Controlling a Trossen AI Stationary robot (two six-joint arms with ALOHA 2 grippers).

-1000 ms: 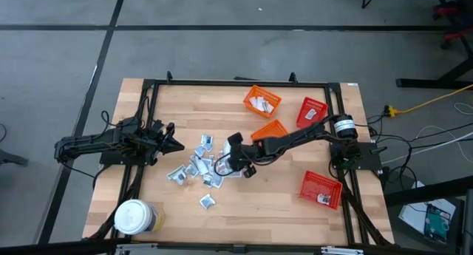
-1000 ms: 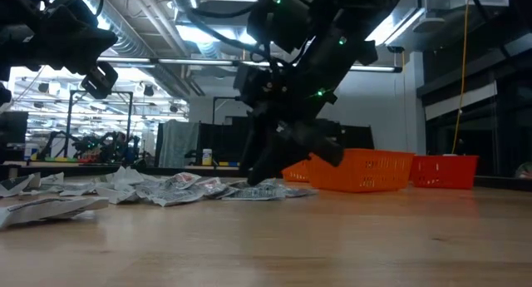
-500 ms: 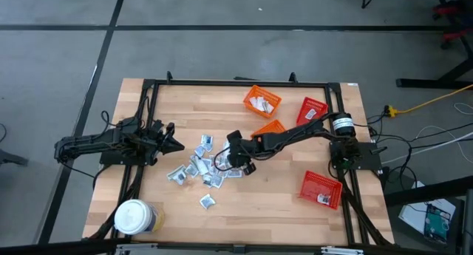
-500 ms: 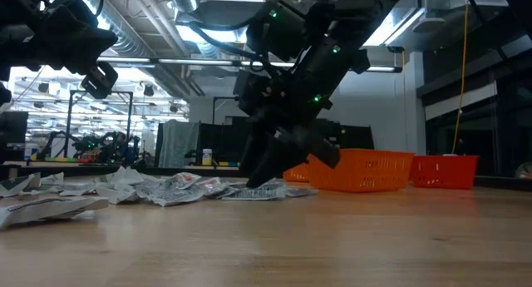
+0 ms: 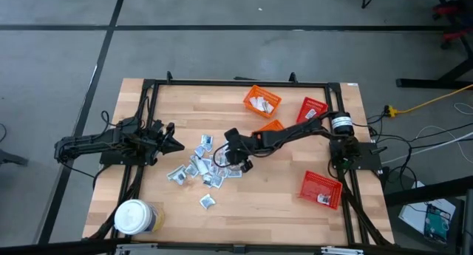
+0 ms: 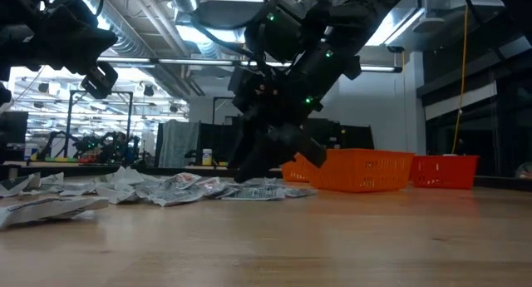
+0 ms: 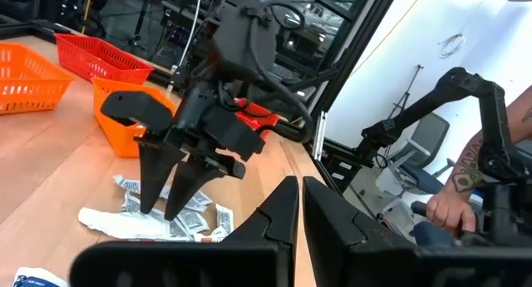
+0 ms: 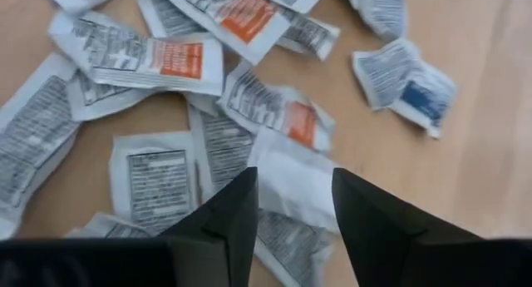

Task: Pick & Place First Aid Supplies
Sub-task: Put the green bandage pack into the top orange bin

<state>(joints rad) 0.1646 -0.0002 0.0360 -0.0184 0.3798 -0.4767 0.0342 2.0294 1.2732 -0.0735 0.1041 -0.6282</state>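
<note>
The first aid supplies (image 5: pixel 196 166) are several small silvery-white sachets, scattered flat on the wooden table left of centre. They also show in the right wrist view (image 8: pixel 150 58) and the low view (image 6: pixel 166 187). My right gripper (image 5: pixel 221 160) slants down over the right edge of this pile. It is open, with one plain white sachet (image 8: pixel 293 175) lying between its fingertips. My left gripper (image 5: pixel 174 144) hangs level at the table's left side, shut and holding nothing (image 7: pixel 301 195). My right gripper comes at the pile's right edge slanting down from the table's right side, its fingers (image 7: pixel 150 200) astride the white sachet. Whether the fingertips touch that sachet or the sachets under them, I cannot tell.
An orange basket (image 5: pixel 262 102) holding a few sachets stands at the far centre. A second orange basket (image 5: pixel 270 127) lies under my right arm. Red baskets stand at the far right (image 5: pixel 311 111) and near right (image 5: pixel 321 189). A white-lidded jar (image 5: pixel 134 216) stands near left.
My right gripper has moved a little toward the table's far edge and has tipped slightly. It stays open. The sachets lie as before.
</note>
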